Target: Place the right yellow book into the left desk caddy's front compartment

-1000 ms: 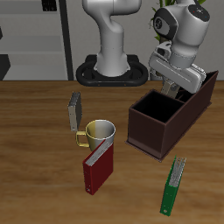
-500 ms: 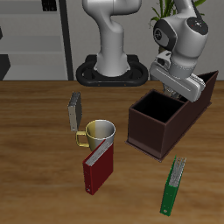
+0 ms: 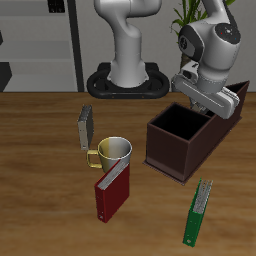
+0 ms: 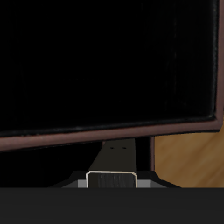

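The left desk caddy (image 3: 172, 150) is a long dark maroon box lying at an angle, its big square section nearest the table's front. My gripper (image 3: 206, 108) hangs over the caddy's middle, just above its rim. In the wrist view, a thin grey book end with a pale olive edge, the right yellow book (image 4: 112, 180), sits between my fingers. Beyond it I see the caddy's maroon wall (image 4: 105, 133) and a dark compartment. In the exterior view the book is almost wholly hidden by the hand.
A darker, narrow grey-yellow book (image 3: 85, 127) stands by a yellow-handled mug (image 3: 112, 152). A red book (image 3: 112, 190) leans in front of the mug. A green book (image 3: 200, 210) lies near the front edge. The robot base (image 3: 128, 80) is at the back.
My gripper has come down a little and shifted slightly to the right in the exterior view, over the caddy. Nothing on the table has moved.
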You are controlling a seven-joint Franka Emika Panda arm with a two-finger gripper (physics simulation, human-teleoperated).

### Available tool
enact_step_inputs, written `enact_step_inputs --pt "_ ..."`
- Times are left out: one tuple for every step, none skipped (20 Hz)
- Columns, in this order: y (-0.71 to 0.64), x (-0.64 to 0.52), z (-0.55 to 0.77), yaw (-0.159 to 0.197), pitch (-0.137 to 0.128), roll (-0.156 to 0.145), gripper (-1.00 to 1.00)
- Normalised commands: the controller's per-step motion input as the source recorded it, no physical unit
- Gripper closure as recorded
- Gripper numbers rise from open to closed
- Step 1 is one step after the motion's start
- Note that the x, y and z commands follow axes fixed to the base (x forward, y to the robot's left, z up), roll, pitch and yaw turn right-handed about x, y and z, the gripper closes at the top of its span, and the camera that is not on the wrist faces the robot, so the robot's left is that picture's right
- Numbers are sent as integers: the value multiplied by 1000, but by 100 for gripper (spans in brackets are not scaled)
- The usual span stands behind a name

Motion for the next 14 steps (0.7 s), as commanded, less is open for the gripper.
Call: enact_step_inputs --pt "17 -13 -16 6 4 15 -100" --pt "-114 -27 -59 -32 36 4 -100" --pt "-45 -38 3 -6 18 -4 -100" --pt "-143 -43 21 19 -12 -26 -100" --pt "-35 -32 -40 -25 27 10 -100" --pt "-9 12 -8 0 13 8 -100" --pt "-34 6 -32 1 22 21 -100" --pt "-26 -27 -39 11 10 14 -100" --pt "-75 -22 -13 15 -10 1 -100" --pt "-121 -19 2 8 -10 11 -100" --pt "-75 -39 11 -2 4 5 -100" --pt "-139 -98 37 5 -2 24 -100" --pt "-169 -159 27 29 -5 24 -100" --pt "-210 -205 15 17 -7 26 -100"
